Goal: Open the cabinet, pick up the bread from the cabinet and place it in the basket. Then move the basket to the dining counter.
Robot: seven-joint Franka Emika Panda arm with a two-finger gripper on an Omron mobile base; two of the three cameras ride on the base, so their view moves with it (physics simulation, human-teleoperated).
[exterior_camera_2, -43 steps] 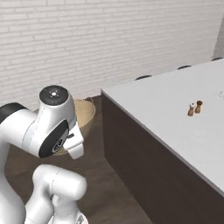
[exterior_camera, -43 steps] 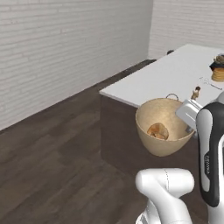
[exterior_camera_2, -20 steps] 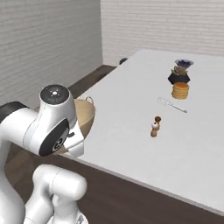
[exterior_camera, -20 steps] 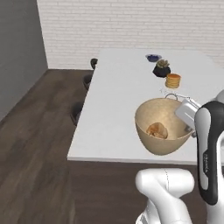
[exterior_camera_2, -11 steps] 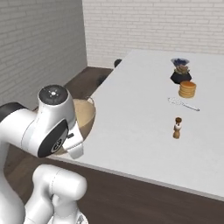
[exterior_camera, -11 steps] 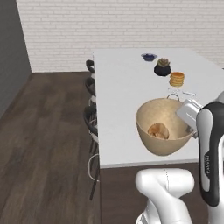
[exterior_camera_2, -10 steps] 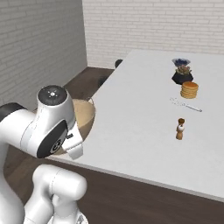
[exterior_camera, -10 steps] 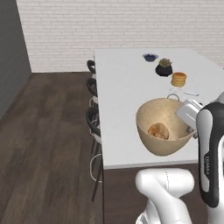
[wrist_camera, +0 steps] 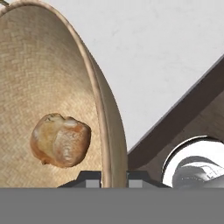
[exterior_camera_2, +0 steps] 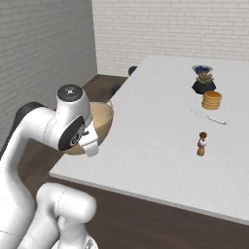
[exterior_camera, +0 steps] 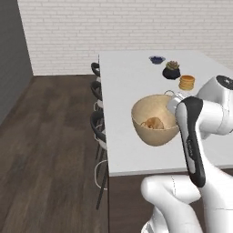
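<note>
Hand view: bread (wrist_camera: 60,140) inside basket (wrist_camera: 48,78)

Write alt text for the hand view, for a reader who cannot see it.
The gripper clamps the rim of the tan basket, one finger tip on each side of the wall. The golden-brown bread lies inside the basket. Beyond the rim spreads the white dining counter, its edge dropping to dark floor.

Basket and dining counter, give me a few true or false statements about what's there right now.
1. The bread lies inside the basket. True.
2. The gripper pinches the basket's rim. True.
3. The basket is empty. False: it holds the bread.
4. A stack of pancakes sits on the dining counter. True.
5. The stools stand on top of the counter. False: they stand on the floor beside it.
</note>
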